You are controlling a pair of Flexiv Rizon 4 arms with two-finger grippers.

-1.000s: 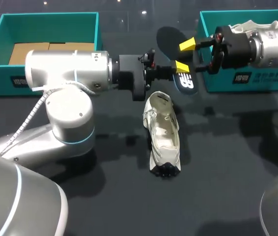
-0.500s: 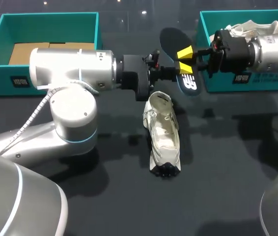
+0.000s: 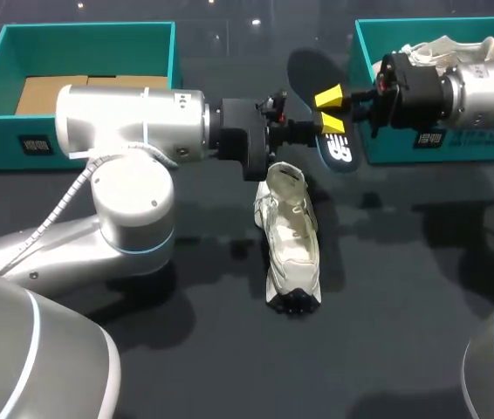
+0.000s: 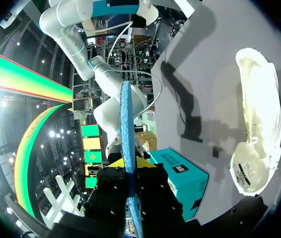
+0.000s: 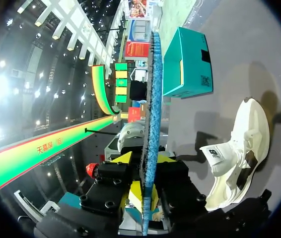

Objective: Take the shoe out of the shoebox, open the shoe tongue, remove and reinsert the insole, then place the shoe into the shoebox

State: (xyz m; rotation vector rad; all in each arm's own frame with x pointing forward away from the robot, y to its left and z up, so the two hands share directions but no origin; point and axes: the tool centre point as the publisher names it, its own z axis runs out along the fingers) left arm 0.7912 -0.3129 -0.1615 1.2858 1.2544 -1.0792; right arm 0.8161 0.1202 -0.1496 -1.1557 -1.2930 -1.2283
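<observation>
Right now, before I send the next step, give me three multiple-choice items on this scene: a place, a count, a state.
1. The middle shoe lies: A in a box; B on the table; C in a claw.
2. Teal boxes: A one; B two; C three.
3. The insole is: A inside the shoe; B flat on the table; C held in the air.
Answers: B, it rests on the dark table; B, left box and right box; C, left claw and right claw both grip it.
</observation>
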